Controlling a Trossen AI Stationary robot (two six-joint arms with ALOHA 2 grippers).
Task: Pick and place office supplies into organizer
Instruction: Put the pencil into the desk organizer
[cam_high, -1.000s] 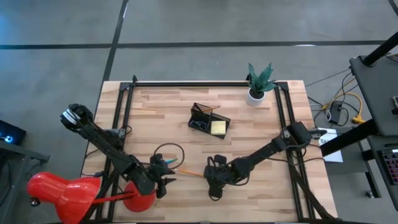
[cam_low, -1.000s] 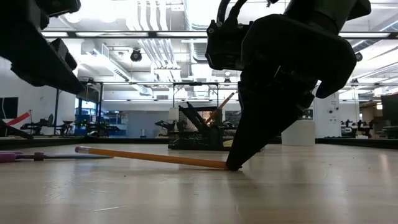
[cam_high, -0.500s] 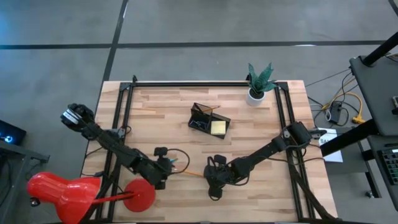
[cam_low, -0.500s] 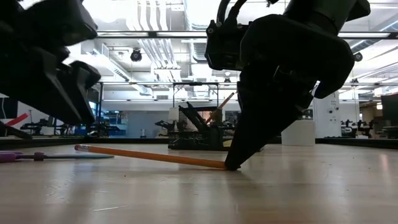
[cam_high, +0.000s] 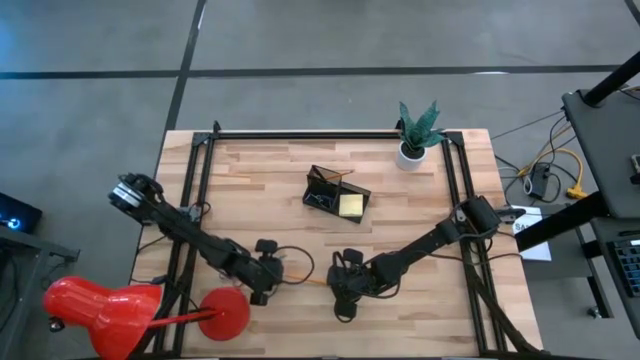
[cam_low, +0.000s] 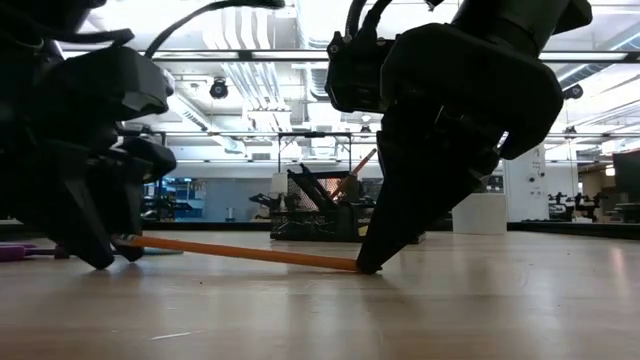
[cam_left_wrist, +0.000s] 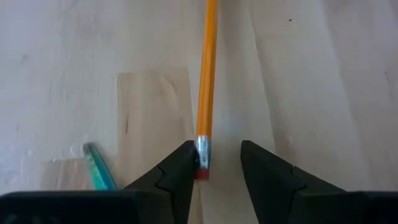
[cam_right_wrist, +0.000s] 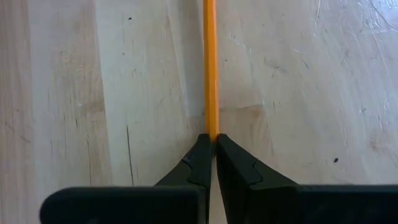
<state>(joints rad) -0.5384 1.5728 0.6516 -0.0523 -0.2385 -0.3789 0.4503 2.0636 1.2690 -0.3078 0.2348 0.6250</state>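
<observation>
An orange pencil (cam_high: 306, 280), held by my right gripper, slants up from the wooden table near its front edge, between my two grippers. My right gripper (cam_right_wrist: 212, 138) is shut at the pencil's right end. My left gripper (cam_left_wrist: 217, 152) stands open and low at the other end. The pencil's red eraser end (cam_left_wrist: 201, 172) sits between its fingers, close against one finger (cam_left_wrist: 184, 163); I cannot tell whether they touch. The dark mesh organizer (cam_high: 337, 195) stands at the table's middle, far from both grippers. It holds a yellow sticky-note pad (cam_high: 350, 205) and a slanting pencil. My right gripper has the pencil's right end (cam_right_wrist: 211, 129) at the very tips of its shut fingers. The fingers slant down from the table's right and lie along the pencil. That end rests at the table top under the fingertips (cam_low: 366, 264), and the rest of the pencil slants up off the wood.
A teal-tipped item (cam_left_wrist: 97, 167) lies on the table beside my left gripper, with a purple end (cam_low: 12, 251) near it. The red desk lamp (cam_high: 100, 315) and its round base (cam_high: 226, 312) stand at the front left. A potted plant (cam_high: 417, 135) stands at the far right.
My left gripper has gone down and toward the table's right edge, to the pencil's eraser end, rolling at the wrist as it went. Its fingers now stand on either side of that end. The pencil has not moved.
</observation>
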